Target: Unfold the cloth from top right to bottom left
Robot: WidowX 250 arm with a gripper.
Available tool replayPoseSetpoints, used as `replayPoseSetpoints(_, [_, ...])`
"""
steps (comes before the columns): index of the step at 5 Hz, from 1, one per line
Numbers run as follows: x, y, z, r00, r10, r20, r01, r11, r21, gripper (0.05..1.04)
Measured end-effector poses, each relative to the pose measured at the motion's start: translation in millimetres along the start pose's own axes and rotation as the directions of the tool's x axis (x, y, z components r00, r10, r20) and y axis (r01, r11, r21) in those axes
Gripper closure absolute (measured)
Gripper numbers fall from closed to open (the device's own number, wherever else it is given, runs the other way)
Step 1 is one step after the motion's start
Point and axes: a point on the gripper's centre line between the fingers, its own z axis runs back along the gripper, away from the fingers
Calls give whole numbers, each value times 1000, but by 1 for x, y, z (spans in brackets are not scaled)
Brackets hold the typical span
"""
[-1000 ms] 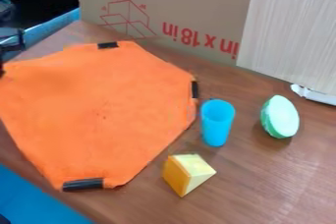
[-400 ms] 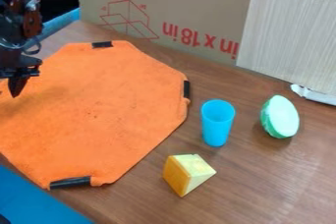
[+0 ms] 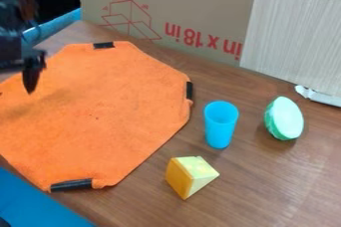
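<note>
So the gripper has its jaws spread, with the one orange cloth lying flattish below them and off to the right. Count: three black strips, one blue cup, one yellow wedge, one green half-round.

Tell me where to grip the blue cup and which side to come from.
I would pinch the cup across its outer wall, just below the rim, coming down from above. It stands upright, mouth up, tall and narrow, so opposite sides of the wall should offer a hold. From above should also clear the orange cloth and the yellow wedge nearby.
</note>
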Motion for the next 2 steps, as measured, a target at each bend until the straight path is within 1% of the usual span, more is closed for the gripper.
replayPoseSetpoints(1, [-4,-5,36,991,-33,-131,9,985,-174,85])
replayPoseSetpoints(2, [-12,-7,68,985,-91,-149,48,961,-271,85])
